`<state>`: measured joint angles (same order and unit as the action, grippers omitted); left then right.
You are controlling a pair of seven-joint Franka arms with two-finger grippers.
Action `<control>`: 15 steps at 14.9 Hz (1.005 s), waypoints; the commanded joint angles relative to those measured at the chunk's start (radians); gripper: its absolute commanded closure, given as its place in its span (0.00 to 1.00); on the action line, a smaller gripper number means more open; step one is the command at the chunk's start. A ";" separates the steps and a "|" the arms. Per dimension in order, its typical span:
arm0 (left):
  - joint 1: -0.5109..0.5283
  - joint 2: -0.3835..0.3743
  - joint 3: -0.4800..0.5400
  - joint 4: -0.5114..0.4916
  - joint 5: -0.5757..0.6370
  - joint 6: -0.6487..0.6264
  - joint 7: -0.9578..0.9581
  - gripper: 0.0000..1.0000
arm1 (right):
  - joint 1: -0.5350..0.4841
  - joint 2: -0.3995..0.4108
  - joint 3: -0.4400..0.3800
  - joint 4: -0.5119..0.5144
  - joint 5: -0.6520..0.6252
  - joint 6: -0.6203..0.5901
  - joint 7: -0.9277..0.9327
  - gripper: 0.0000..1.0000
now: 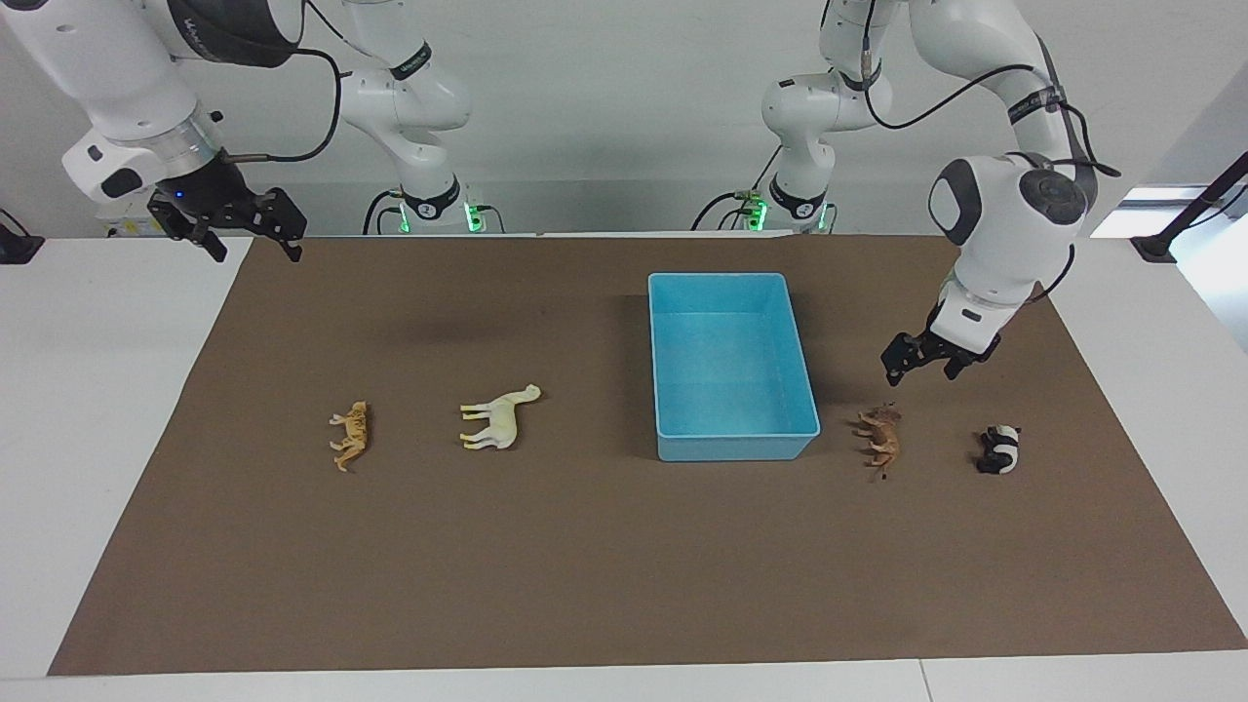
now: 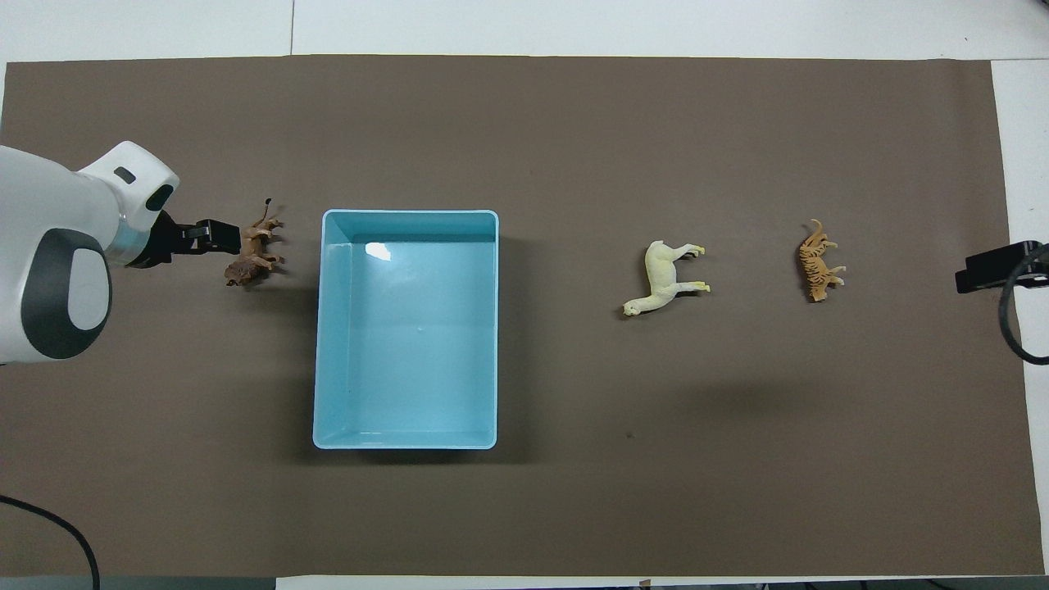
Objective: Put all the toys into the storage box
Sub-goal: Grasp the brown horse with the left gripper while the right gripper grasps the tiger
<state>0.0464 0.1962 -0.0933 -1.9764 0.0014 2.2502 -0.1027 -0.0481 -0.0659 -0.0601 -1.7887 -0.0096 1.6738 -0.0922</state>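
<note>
The light blue storage box point(image 1: 736, 447) point(image 2: 406, 215) stands empty on the brown mat. The brown lion point(image 1: 882, 439) point(image 2: 254, 258) lies on its side beside the box, toward the left arm's end. The panda point(image 1: 999, 450) lies beside the lion, closer to that end, and is hidden under the arm in the overhead view. The cream horse-like animal point(image 1: 499, 417) point(image 2: 665, 279) and the orange tiger point(image 1: 351, 436) point(image 2: 818, 266) lie toward the right arm's end. My left gripper point(image 1: 921, 372) point(image 2: 215, 238) is open and hangs over the mat just above the lion, touching nothing. My right gripper point(image 1: 252, 249) point(image 2: 996, 269) is open and waits, raised over the mat's edge.
The brown mat point(image 1: 624, 565) covers most of the white table point(image 1: 88, 390). A black cable point(image 2: 1012, 328) hangs by the right gripper. Both arm bases stand at the robots' edge of the table.
</note>
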 commanded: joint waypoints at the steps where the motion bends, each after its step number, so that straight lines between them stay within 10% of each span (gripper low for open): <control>1: -0.017 0.102 -0.002 0.076 0.014 0.032 -0.037 0.00 | 0.001 0.029 0.002 -0.115 0.002 0.122 0.009 0.00; 15: -0.031 0.169 -0.002 0.028 0.040 0.117 -0.055 0.00 | 0.034 0.317 0.002 -0.244 -0.004 0.649 -0.087 0.00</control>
<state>0.0290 0.3770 -0.1027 -1.9232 0.0189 2.3520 -0.1300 -0.0073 0.2212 -0.0598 -2.0279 -0.0103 2.2818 -0.1328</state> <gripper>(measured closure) 0.000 0.000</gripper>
